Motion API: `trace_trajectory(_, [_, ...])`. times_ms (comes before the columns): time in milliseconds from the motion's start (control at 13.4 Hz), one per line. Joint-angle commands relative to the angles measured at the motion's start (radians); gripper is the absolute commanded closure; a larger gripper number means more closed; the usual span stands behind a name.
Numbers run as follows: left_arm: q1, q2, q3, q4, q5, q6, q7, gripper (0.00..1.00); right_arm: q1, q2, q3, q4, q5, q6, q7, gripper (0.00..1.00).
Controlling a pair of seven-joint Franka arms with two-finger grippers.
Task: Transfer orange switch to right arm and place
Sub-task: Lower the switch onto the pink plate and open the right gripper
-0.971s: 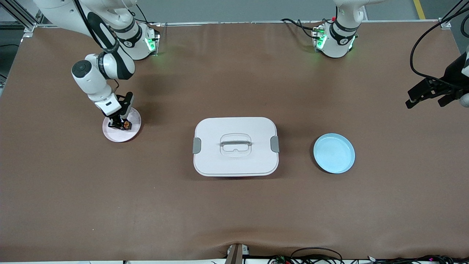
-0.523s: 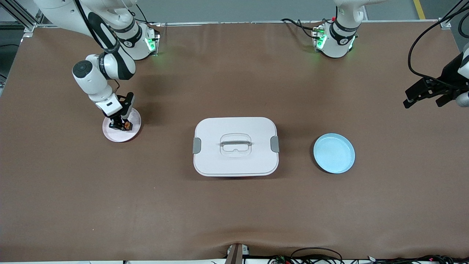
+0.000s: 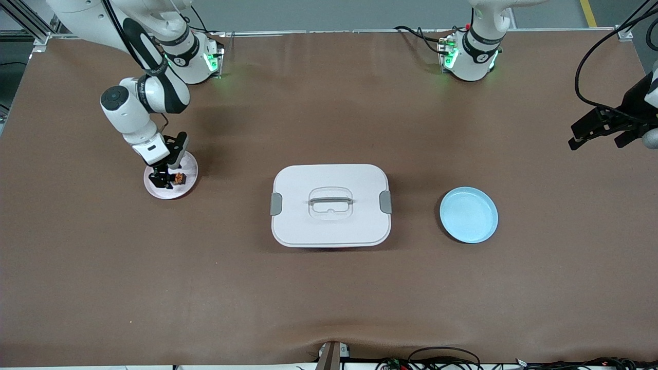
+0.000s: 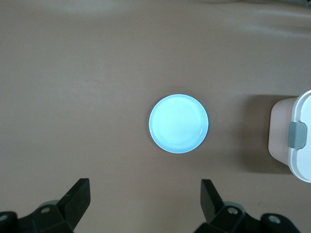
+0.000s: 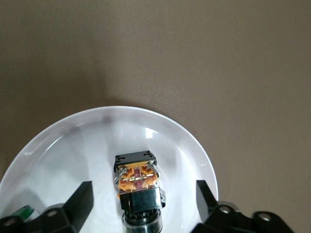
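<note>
Brown table mat: our right gripper [image 3: 165, 180] hangs low over the pink plate [image 3: 189, 167], fingers spread wide around nothing, since the orange switch [image 5: 137, 178] rests on that plate. Our left gripper [image 4: 146, 204] waits spread and empty above the blue plate [image 4: 178, 124].

A lidded box [image 3: 330, 205] sat mid-counter [image 3: 329, 293] between two plates; the orange switch [image 3: 179, 178] lay on the plate [image 3: 186, 189] toward the right arm's end.

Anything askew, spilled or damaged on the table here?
Nothing stands out. The orange switch sits on the white plate between the open right end effector. The lidded box is closed, the blue plate bare; the left end effector waits, open.
</note>
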Motion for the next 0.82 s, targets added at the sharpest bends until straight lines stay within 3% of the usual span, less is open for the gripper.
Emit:
trace_trajectory(0, [-0.013, 0.006, 0.008, 0.009, 0.021, -0.022, 0.012, 0.0, -0.003, 0.003, 0.012, 0.016, -0.002, -0.032, 0.03, 0.0])
trace_trajectory(747, [-0.011, 0.018, 0.008, 0.031, 0.01, -0.03, 0.005, 0.0, -0.008, -0.144, 0.011, 0.131, 0.004, -0.418, 0.053, 0.0])
